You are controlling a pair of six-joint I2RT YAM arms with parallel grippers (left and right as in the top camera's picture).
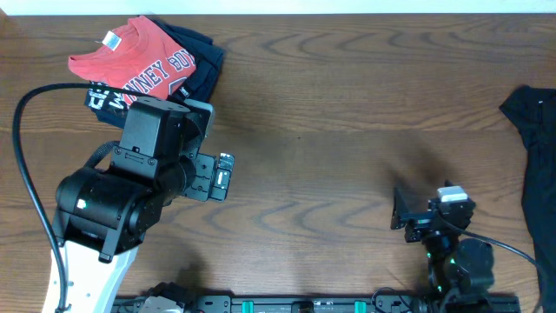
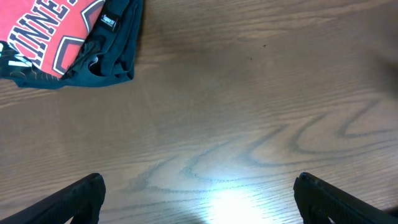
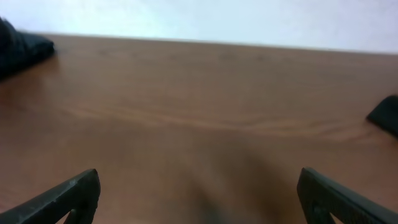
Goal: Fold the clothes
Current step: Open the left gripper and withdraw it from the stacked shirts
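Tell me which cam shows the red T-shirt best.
Overhead: nearly the whole red T-shirt shows, lying on the navy garment, with its lettering partly readable. Left wrist catches only a corner of the red T-shirt, cut by the frame edge. Right wrist shows no red at all.

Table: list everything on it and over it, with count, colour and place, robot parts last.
coral-red T-shirt: one, coral-red with white-and-navy lettering, far left corner, lying on the navy garment
navy garment: one, navy with white print, under the T-shirt
black garment: one, black, right edge, partly out of frame
table: one, brown wood grain
cables: two, black, one at each arm
left end effector: one, black, open, above bare wood
right end effector: one, black, open, above bare wood
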